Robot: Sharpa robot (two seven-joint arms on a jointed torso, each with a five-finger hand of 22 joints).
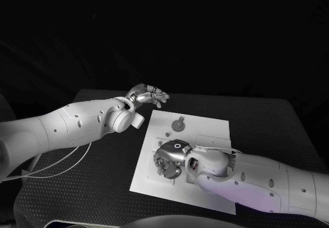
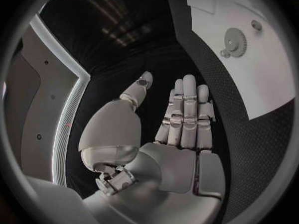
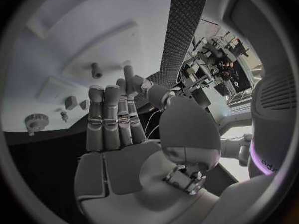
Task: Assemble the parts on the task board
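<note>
assembly barely under way, right hand likely holding a small part, left hand empty

you have the task board (image 1: 206, 130) lying flat in the middle of the counter (image 1: 274, 123), and most of the work looks still ahead of you. a gear (image 1: 178, 125) sits on the board near its far edge, with a small peg (image 2: 256, 25) close by it; whether the gear is seated on its post or just resting there, you cannot tell from here. a few small parts (image 3: 70, 102) lie on the board just ahead of the right hand's fingers, apparently loose.

your right robot hand (image 1: 170, 159) hovers low over the near-left part of the board, thumb and fingers closed together, most likely holding a small part. your left robot hand (image 1: 147, 96) is off the board, above the counter beyond the board's far left corner, fingers extended and slightly apart, holding nothing.

judging by this, a small part is likely in your right hand and the loose pieces near your right hand are what remain to be picked and fitted.
</note>
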